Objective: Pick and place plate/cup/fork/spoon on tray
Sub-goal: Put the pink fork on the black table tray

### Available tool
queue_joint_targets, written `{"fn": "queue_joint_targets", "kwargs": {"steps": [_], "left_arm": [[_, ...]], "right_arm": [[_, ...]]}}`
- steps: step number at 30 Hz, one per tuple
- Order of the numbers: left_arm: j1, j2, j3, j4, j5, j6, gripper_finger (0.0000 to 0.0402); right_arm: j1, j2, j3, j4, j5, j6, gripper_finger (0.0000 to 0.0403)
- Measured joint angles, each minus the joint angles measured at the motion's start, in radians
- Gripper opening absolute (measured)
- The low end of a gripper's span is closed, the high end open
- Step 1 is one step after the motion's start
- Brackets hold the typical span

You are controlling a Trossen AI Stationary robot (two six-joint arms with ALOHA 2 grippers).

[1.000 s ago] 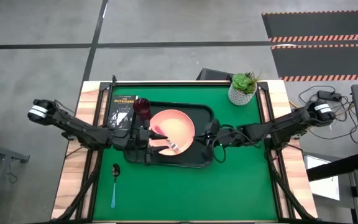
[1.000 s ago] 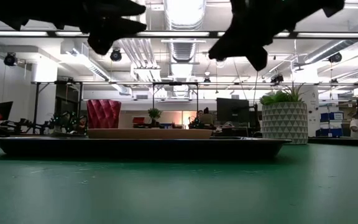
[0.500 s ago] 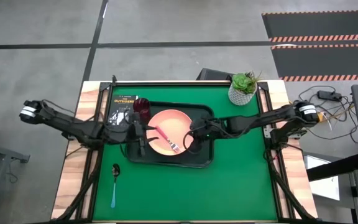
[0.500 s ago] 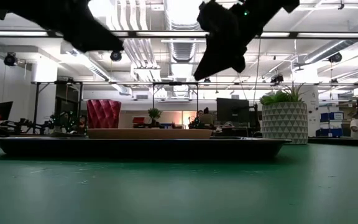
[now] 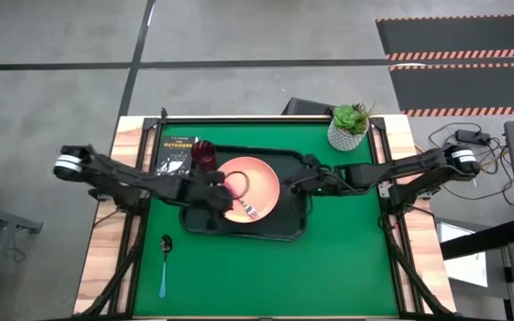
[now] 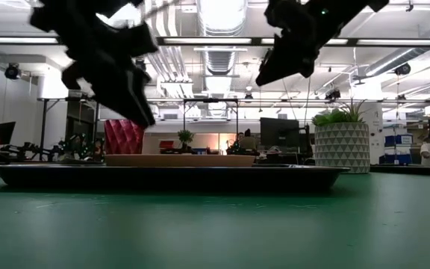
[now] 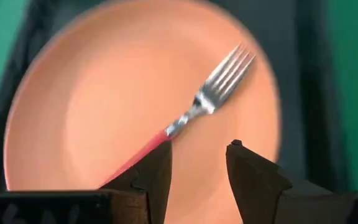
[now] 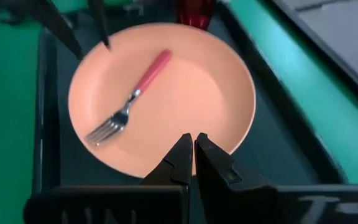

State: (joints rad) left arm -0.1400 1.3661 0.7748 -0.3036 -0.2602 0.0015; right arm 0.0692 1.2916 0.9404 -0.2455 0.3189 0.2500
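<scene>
High view: my left jaws (image 5: 224, 191), apart with nothing between, have swung back over the fork (image 5: 242, 198) lying on the plate (image 5: 259, 178) in the tray (image 5: 294, 223); right jaws (image 5: 309, 185) pressed together. Spoon (image 5: 164, 264) waits on the surface.

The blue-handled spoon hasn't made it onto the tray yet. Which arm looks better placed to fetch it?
Probably the left. The spoon lies on the table's left side, off the tray. The left end effector hovers open over the plate nearby; the right end effector sits shut across the tray.
</scene>
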Motion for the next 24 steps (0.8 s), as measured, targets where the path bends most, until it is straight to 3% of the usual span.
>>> {"fn": "queue_joint_targets", "kwargs": {"steps": [6,11,16,24], "left_arm": [[0.086,0.159,0.132,-0.16,0.057,0.098,0.0132],[0.155,0.187,0.139,-0.146,0.16,0.149,0.0145],[0.18,0.188,0.134,-0.096,0.173,0.273,0.0172],[0.21,0.255,0.128,0.0,0.238,0.428,0.0175]], "right_arm": [[0.0,-0.095,-0.093,0.151,-0.002,-0.083,0.0008],[0.0,-0.17,-0.159,0.206,-0.003,-0.118,0.0008],[0.0,-0.228,-0.205,0.206,-0.003,-0.121,0.0008],[0.0,-0.299,-0.26,0.223,-0.003,-0.111,0.0009]]}}
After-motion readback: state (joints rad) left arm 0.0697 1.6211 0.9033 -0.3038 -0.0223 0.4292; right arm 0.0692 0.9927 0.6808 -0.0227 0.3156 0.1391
